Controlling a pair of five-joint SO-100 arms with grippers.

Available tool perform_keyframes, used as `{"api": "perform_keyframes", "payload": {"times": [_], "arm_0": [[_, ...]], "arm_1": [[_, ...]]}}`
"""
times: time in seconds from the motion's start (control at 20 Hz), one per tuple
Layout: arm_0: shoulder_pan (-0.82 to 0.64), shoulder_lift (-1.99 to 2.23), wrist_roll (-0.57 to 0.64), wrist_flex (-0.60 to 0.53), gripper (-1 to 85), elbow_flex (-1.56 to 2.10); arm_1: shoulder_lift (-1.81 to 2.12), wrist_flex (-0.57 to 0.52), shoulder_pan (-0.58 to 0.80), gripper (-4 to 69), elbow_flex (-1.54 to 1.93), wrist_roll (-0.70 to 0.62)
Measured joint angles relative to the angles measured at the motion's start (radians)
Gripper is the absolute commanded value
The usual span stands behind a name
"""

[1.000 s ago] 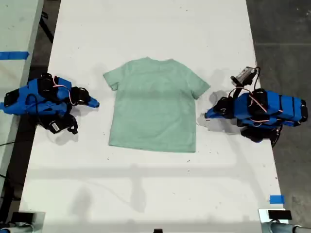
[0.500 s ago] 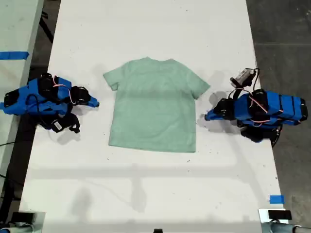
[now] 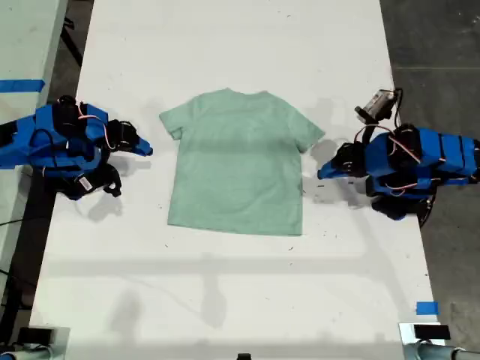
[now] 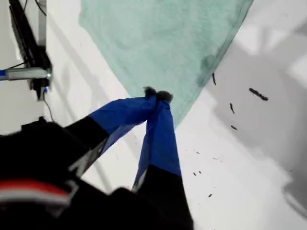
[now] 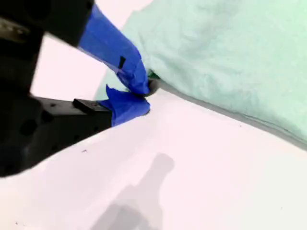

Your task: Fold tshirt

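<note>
the pale mint-green short-sleeved cloth tshirt lies flat mid-desk, ready for folding. my first end effector and my second end effector sit at its edges, tips pressed together, gripping nothing.

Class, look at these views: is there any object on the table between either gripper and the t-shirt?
Nothing visible does. The tshirt lies flat on the white table, with only bare tabletop between it and my first gripper and my second gripper.
</note>
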Motion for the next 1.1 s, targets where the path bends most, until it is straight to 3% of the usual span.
{"api": "perform_keyframes", "payload": {"times": [0.35, 0.7, 0.75, 0.8, 0.85, 1.1], "arm_0": [[-0.275, -0.546, 0.310, 0.212, 0.1, -0.638], [-0.514, -0.911, 0.486, 0.333, 0.0, -1.026], [-0.532, -0.936, 0.497, 0.339, 0.0, -1.046], [-0.543, -0.946, 0.502, 0.341, 0.0, -1.052], [-0.546, -0.956, 0.508, 0.342, 0.0, -1.054], [-0.543, -0.979, 0.512, 0.341, 0.0, -1.054]], "arm_1": [[-0.411, 0.160, 0.339, -1.3, -0.497, -0.348], [-0.696, 0.279, 0.603, -1.3, -0.841, -0.583], [-0.713, 0.281, 0.620, 5.9, -0.850, -0.600], [-0.724, 0.285, 0.632, 21.6, -0.850, -0.615], [-0.735, 0.285, 0.643, 29.8, -0.850, -0.630], [-0.759, 0.249, 0.695, 33.7, -0.723, -0.683]]}}
